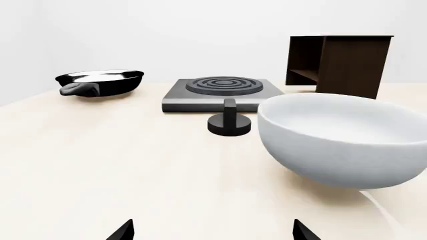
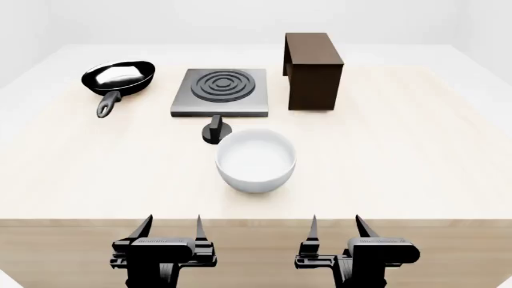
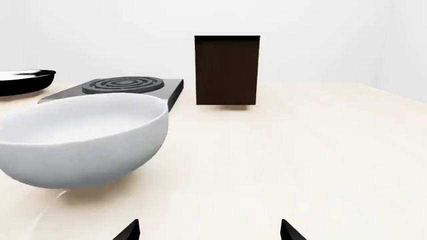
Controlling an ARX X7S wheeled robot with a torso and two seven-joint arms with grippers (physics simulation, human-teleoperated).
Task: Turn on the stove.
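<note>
Right now the stove (image 2: pixel 218 92) sits toward the far side of the pale wooden table (image 2: pixel 416 168), a flat grey square with dark ring coils on top. Its small black knob (image 2: pixel 215 133) stands apart from it, just in front of the near edge (the grip bar on top is upright in the left wrist view), and nothing touches it. A white bowl (image 2: pixel 256 159) rests just beside the knob on the near side, between it and the robot. A black frying pan (image 2: pixel 119 78) lies to the left of the stove, its handle pointing toward the near edge, and a dark brown wooden box (image 2: pixel 313 69) stands upright to the stove's right, its open side facing the stove.

Both arms hang back at the near edge of the table, well apart from everything on it. The left gripper (image 2: pixel 172 227) has its fingers spread with nothing between them, and the right gripper (image 2: pixel 336 225) is the same, its fingers wide and empty. In each wrist view only the dark fingertips show at the frame's edge.
</note>
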